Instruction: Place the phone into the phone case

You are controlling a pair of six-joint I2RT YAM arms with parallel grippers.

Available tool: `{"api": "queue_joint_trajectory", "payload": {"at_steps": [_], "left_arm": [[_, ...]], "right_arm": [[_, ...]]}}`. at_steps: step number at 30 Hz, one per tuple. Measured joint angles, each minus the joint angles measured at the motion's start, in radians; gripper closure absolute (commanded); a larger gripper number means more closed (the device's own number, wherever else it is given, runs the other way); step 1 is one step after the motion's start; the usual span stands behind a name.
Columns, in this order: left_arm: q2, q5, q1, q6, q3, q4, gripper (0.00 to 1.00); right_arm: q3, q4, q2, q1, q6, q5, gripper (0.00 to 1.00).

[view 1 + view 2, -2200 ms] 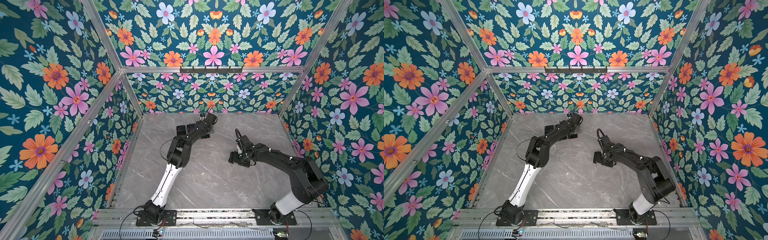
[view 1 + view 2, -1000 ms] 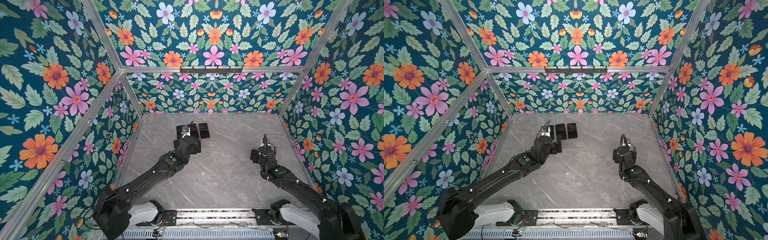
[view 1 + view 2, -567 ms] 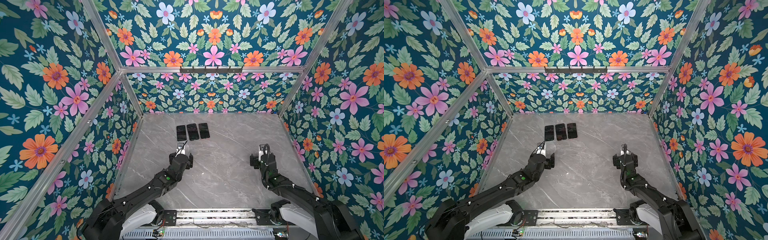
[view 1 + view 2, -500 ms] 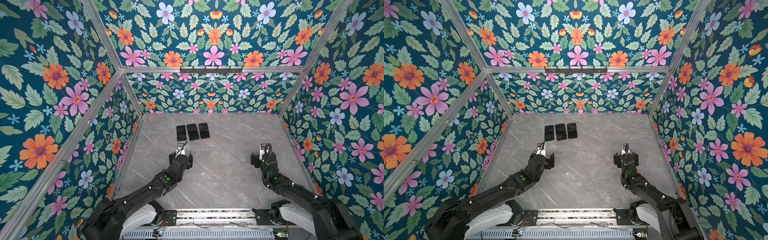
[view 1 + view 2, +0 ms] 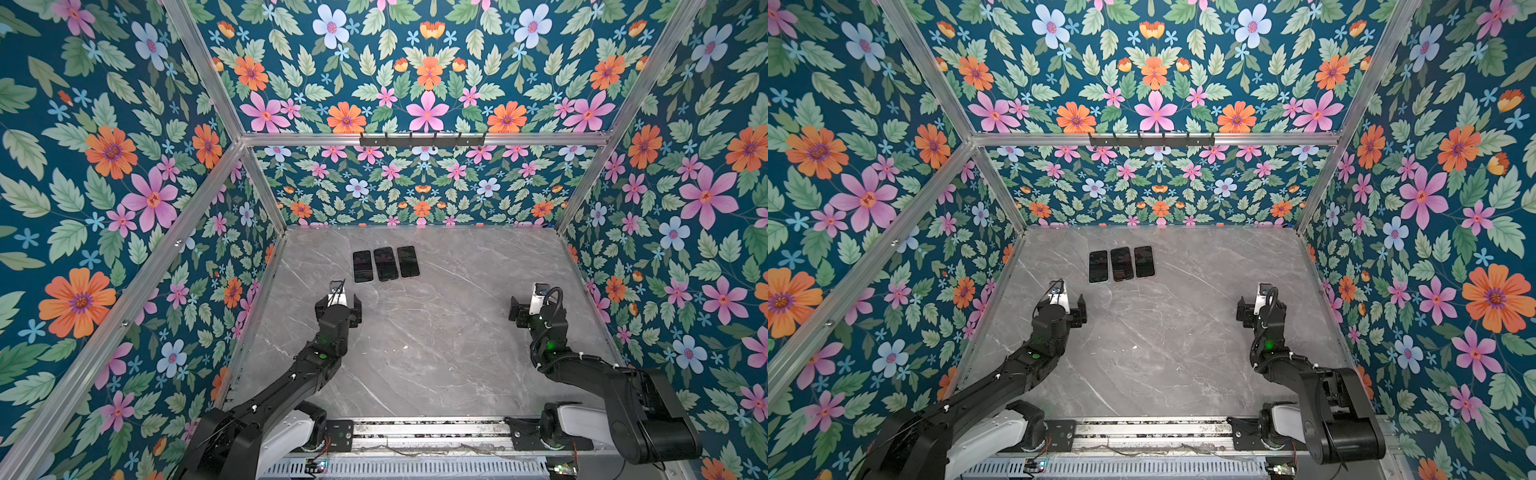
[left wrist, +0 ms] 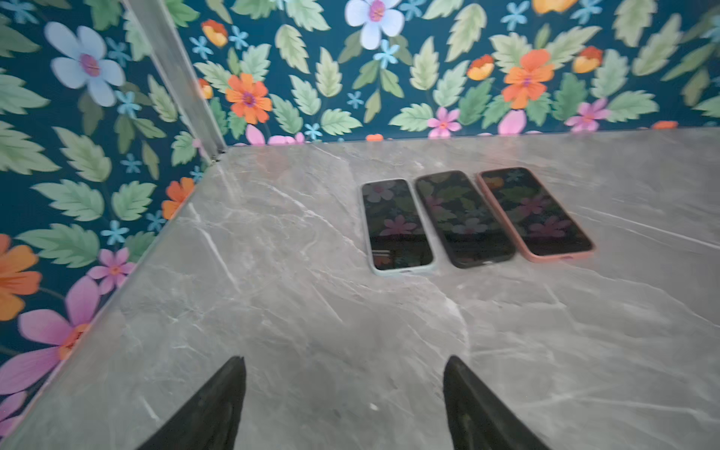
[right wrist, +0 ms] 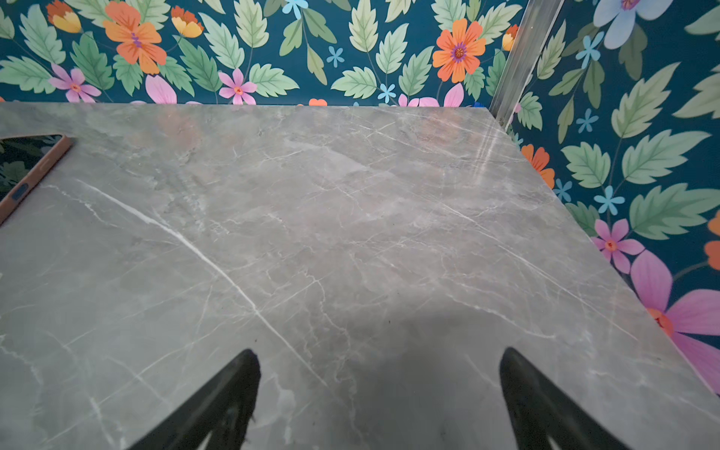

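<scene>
**Three phones in a row at the table's back left**

On the table [image 5: 436, 345], three phones lie flat side by side, toward the back and left of the middle: the left phone [image 5: 362, 266], the middle phone [image 5: 385, 264] and the right phone [image 5: 407, 261]. Their long sides are close together. The left gripper [image 5: 338, 305] is in front of the row, near it. The right gripper [image 5: 524, 306] is level with it, well apart to the right, near the right wall [image 5: 602, 257]. Both arms rise from a rail [image 5: 428, 432] along the front edge.
</scene>
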Motion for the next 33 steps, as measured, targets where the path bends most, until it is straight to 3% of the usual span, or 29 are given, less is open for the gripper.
{"api": "queue_joint_trajectory", "payload": {"at_steps": [6,8,17,25,33], "left_arm": [[0.125,0.119,0.192,0.055,-0.016,0.142,0.18],[0.173,0.133,0.236,0.056,-0.015,0.218,0.19],[0.327,0.304,0.394,0.057,-0.003,0.472,0.21],[0.36,0.435,0.433,0.049,-0.013,0.51,0.21],[0.473,0.441,0.441,0.036,-0.038,0.618,0.17]], "right_arm": [[0.027,0.043,0.068,-0.009,0.006,-0.077,0.06],[0.035,0.055,0.089,-0.01,0.008,-0.082,0.01],[0.085,0.031,0.143,-0.045,0.034,-0.115,0.01],[0.095,0.022,0.146,-0.055,0.042,-0.132,0.01],[0.095,0.016,0.146,-0.055,0.045,-0.133,0.01]]}}
